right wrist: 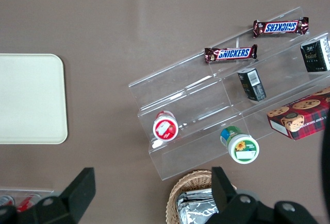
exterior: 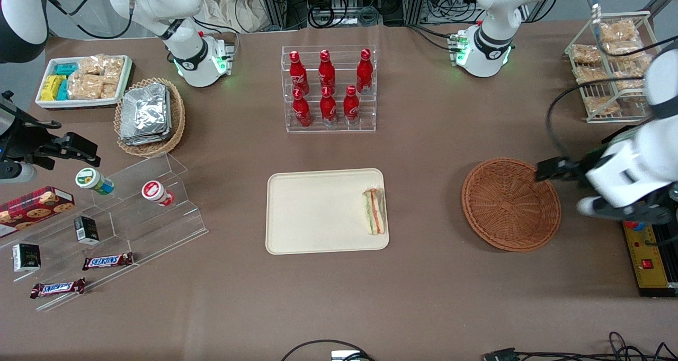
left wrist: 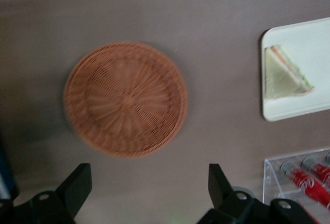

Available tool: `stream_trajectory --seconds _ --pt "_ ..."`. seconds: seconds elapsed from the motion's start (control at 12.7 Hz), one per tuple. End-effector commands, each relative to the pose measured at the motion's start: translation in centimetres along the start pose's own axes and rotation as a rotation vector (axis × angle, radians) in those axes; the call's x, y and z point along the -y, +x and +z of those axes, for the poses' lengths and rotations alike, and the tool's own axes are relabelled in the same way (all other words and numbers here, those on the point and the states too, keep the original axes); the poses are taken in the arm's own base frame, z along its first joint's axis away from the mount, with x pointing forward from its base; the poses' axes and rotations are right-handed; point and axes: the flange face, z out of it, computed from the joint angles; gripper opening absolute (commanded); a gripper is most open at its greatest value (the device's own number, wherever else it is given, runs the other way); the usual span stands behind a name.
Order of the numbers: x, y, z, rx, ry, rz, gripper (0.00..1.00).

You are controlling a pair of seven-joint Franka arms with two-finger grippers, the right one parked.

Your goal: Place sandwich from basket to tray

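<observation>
The sandwich (exterior: 374, 211) (left wrist: 286, 73), a wrapped white wedge with orange and green layers, lies on the cream tray (exterior: 318, 213) (left wrist: 319, 38), at the tray's end toward the working arm. The reddish-brown wicker basket (exterior: 511, 204) (left wrist: 126, 100) holds nothing. My left gripper (left wrist: 149, 175) hangs open and empty high above the table, just off the basket's rim. In the front view the arm's white hand (exterior: 625, 173) hovers beside the basket, toward the working arm's end of the table.
A clear rack of red bottles (exterior: 328, 88) stands farther from the front camera than the tray. A wire rack of snack bags (exterior: 614, 64) and a black-yellow box (exterior: 649, 260) flank the working arm. A foil-packet basket (exterior: 150, 116), white bin (exterior: 85, 80) and acrylic shelf (exterior: 132, 202) lie toward the parked arm.
</observation>
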Motion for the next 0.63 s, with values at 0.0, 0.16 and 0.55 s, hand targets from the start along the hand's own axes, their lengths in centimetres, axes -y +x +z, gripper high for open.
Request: stream_trajectory --seconds 0.0,0.16,0.55 --pt "-1.1 -4.1 -2.6 0.040 0.047 -0.019 1.00" --pt "-1.9 -5.3 -1.3 0.098 0.065 -0.050 1.00" --pt "-4.0 -6.6 2.4 0.124 0.139 -0.031 1.00"
